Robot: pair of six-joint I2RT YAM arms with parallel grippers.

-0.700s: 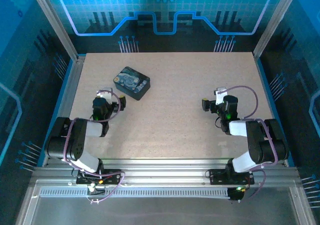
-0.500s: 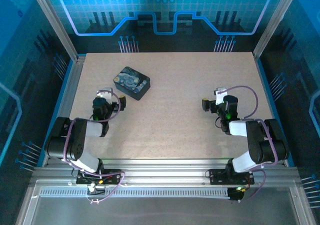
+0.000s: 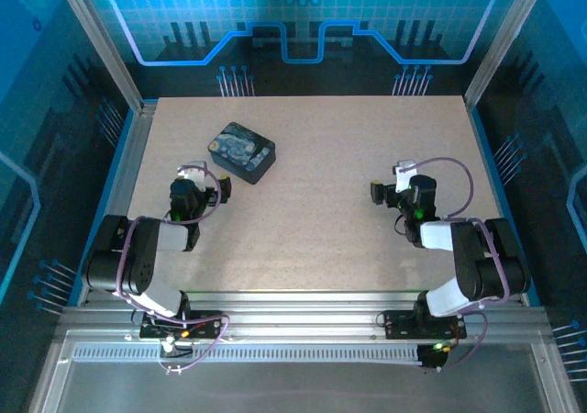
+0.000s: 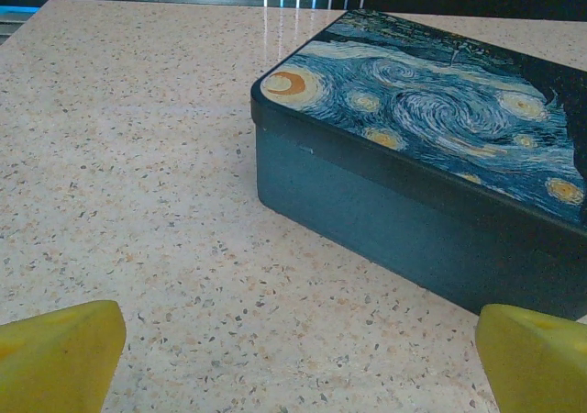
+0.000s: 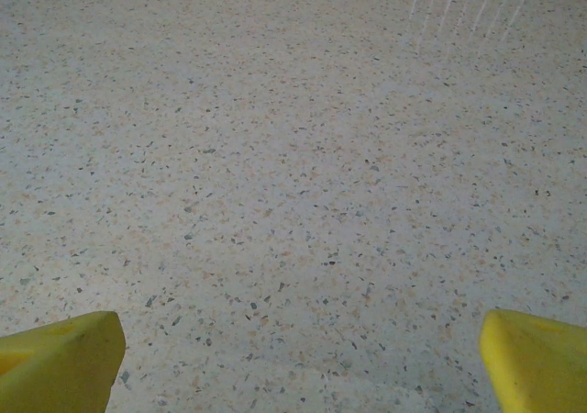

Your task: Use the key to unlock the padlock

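Where the padlock and the key are I can't tell from here; my guess is they're inside the tin [image 3: 242, 152], whose lid sits closed, so getting that lid off looks like the step in hand. The tin is a dark, flat rectangular box with rounded corners, smooth painted metal sides and a blue-and-yellow swirl print across the top, lying flat at the far left of the table [image 3: 348, 147]. The left gripper [image 4: 298, 362] hangs low just in front of its near corner, jaws spread wide with nothing between the yellow fingertips [image 4: 60, 353]. To do this well I'd have one arm pin the slick body while the other catches the lid's thin lip, or the whole box will likely skate on the hard speckled, stone-like tabletop. The right gripper [image 5: 298, 362] is well apart over bare surface, jaws equally wide and empty.
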